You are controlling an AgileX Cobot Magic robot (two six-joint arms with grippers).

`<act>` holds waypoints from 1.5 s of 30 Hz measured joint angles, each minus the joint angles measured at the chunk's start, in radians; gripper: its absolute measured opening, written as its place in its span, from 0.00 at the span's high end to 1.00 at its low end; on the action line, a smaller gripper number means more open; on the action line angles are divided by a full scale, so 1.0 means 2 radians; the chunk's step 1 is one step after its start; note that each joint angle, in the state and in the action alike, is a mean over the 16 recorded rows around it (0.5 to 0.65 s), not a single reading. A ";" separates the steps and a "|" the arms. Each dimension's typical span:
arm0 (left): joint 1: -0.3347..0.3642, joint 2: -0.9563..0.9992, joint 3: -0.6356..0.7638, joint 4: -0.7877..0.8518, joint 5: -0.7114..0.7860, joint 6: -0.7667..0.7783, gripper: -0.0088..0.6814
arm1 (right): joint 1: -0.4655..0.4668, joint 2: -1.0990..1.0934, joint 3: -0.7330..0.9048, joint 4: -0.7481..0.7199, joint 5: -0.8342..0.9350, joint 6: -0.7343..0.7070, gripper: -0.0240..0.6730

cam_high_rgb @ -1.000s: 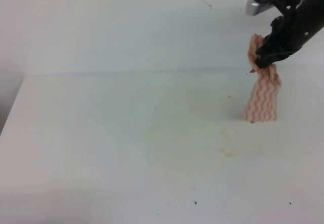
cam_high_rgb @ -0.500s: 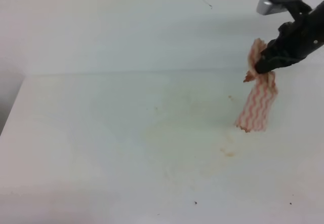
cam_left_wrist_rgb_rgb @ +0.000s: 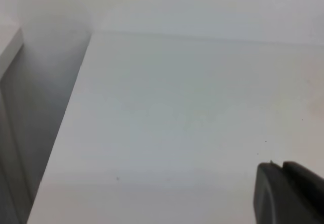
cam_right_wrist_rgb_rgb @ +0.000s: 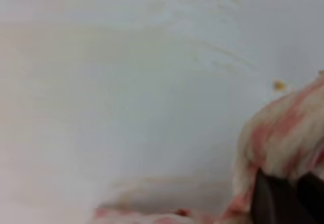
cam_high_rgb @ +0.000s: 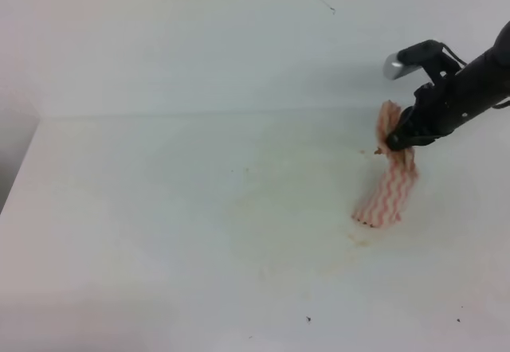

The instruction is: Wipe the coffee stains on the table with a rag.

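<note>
My right gripper [cam_high_rgb: 396,139] is shut on the top of the rag [cam_high_rgb: 387,191], a pink-red and white zigzag cloth that hangs down, with its lower end on the white table [cam_high_rgb: 159,209]. Of the coffee stains only a faint orange-brown trace [cam_high_rgb: 358,239] shows just below the rag's end, plus a pale yellowish film toward the middle. In the right wrist view the rag [cam_right_wrist_rgb_rgb: 283,138] bunches above the dark fingers [cam_right_wrist_rgb_rgb: 281,198], with an orange speck [cam_right_wrist_rgb_rgb: 278,85] nearby. The left gripper shows only as a dark finger [cam_left_wrist_rgb_rgb: 288,193] above the bare table [cam_left_wrist_rgb_rgb: 177,107].
The table's left edge [cam_high_rgb: 20,169] drops off beside a grey wall. A white wall rises behind the table's back edge [cam_high_rgb: 199,115]. Tiny dark specks [cam_high_rgb: 307,318] lie near the front.
My right gripper has come down and to the left with the rag. The rag's lower end has slid left and forward over the table, toward the faint stain trace.
</note>
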 joint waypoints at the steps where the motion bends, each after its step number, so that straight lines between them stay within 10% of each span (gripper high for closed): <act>1: 0.000 0.000 0.000 0.000 0.000 0.000 0.99 | 0.001 0.013 -0.010 -0.004 0.003 0.001 0.96; 27: 0.000 -0.002 0.000 0.000 0.000 0.000 0.99 | 0.066 0.114 -0.073 -0.064 0.197 0.111 0.96; 45: 0.000 0.003 0.001 0.000 0.000 0.000 0.99 | 0.074 -0.013 0.214 -0.064 0.037 0.167 0.96</act>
